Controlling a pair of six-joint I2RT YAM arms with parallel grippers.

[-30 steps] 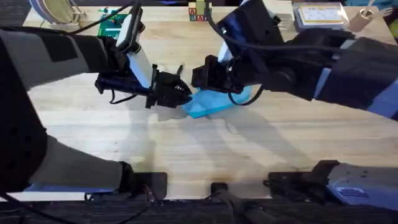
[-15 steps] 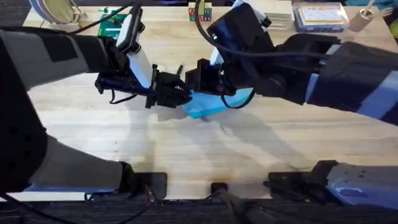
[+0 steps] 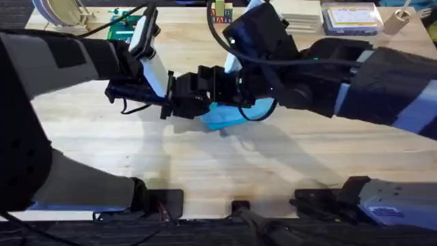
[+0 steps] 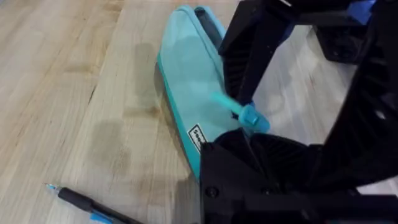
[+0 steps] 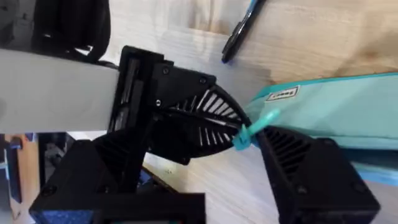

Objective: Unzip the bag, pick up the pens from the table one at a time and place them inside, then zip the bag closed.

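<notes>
- The light-blue bag [image 3: 229,116] lies on the pale wood counter [image 3: 225,164], a little above the middle of the overhead picture.
- Most of the bag is hidden there under the two dark arms that meet over it.
- The left gripper [image 3: 193,102] comes in from the left side of the overhead picture and sits at the bag's left end.
- The right gripper [image 3: 217,84] comes in from the upper right and sits just beside the left one, over the bag.
- In the left wrist picture the bag [image 4: 189,81] runs from the top middle down toward the black fingers at the bottom.
- A teal zipper pull [image 4: 244,112] sticks out of the bag there, right at the black fingers [image 4: 249,56] of the left arm.
- In the right wrist picture the zipper pull [image 5: 254,129] sits between two ribbed black fingers [image 5: 292,162], which look shut on it.
- The bag [image 5: 336,118] lies at the right side of that picture, with a small white label near its edge.
- The left fingers are closed.
- A black pen [image 4: 87,204] with a bit of blue lies on the counter in the lower left of the left wrist picture, apart from the bag.
- The same pen [image 5: 239,31] shows at the top of the right wrist picture.
</notes>
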